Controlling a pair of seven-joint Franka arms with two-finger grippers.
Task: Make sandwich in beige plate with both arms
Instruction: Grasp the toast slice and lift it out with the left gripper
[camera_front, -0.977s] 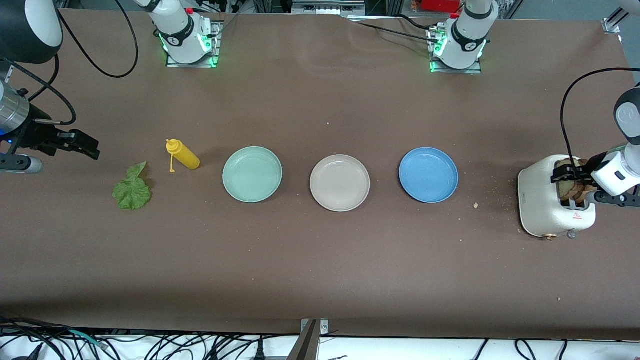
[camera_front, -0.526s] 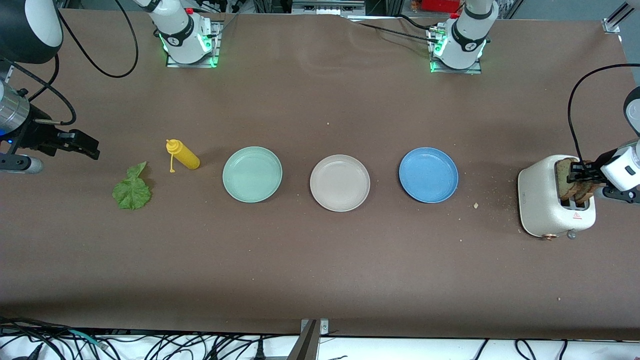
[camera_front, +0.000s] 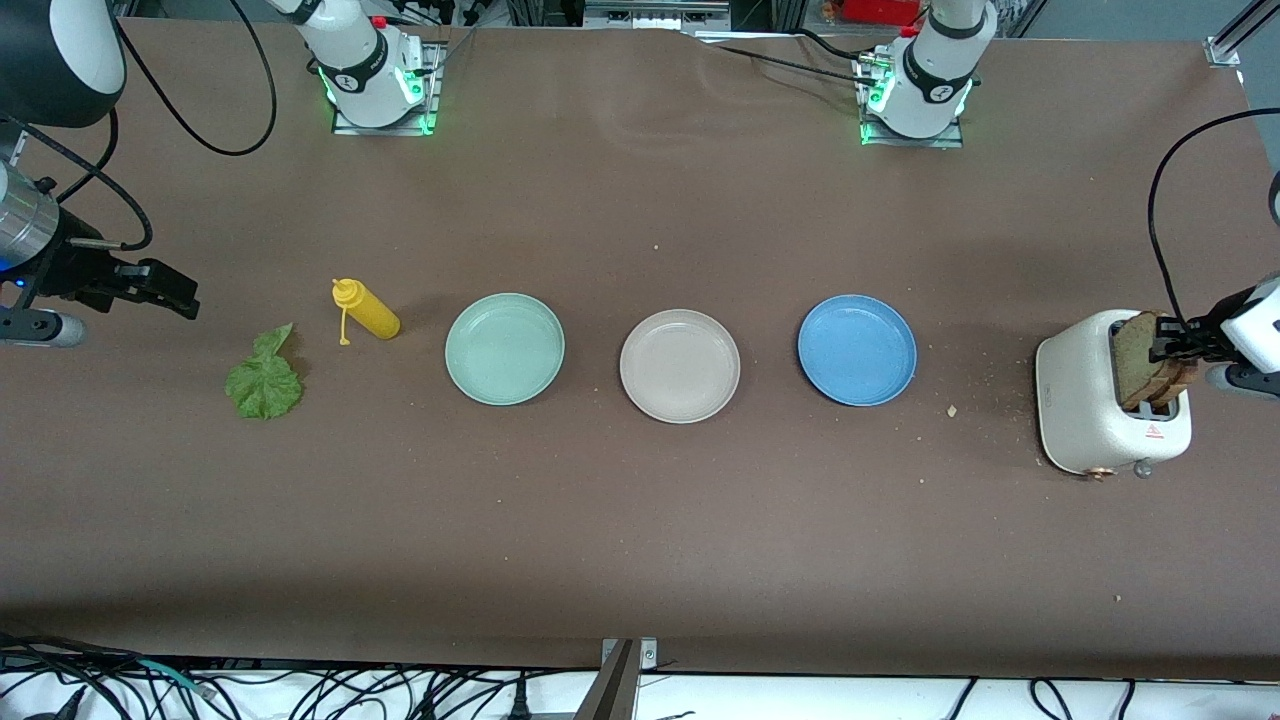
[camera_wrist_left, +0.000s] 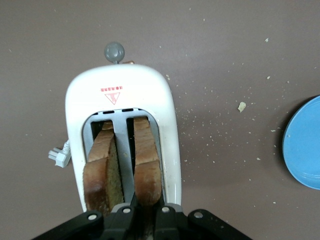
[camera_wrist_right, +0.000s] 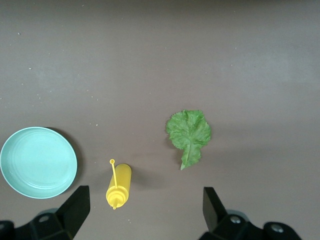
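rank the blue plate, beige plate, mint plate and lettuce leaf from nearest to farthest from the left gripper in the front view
Left gripper is at the toaster.
1. Blue plate, closest to the toaster
2. Beige plate, middle of the row
3. Mint plate, next along
4. Lettuce leaf, right arm's end

A robotics lab is shown, not a home kitchen. Two arm bases (camera_front: 375, 75) lit green are bolted to a table (camera_front: 640, 520) covered in brown sheet, loose cables (camera_front: 300, 690) are bunched along its edge, and aluminium framing (camera_front: 1225, 45) is seen at one corner
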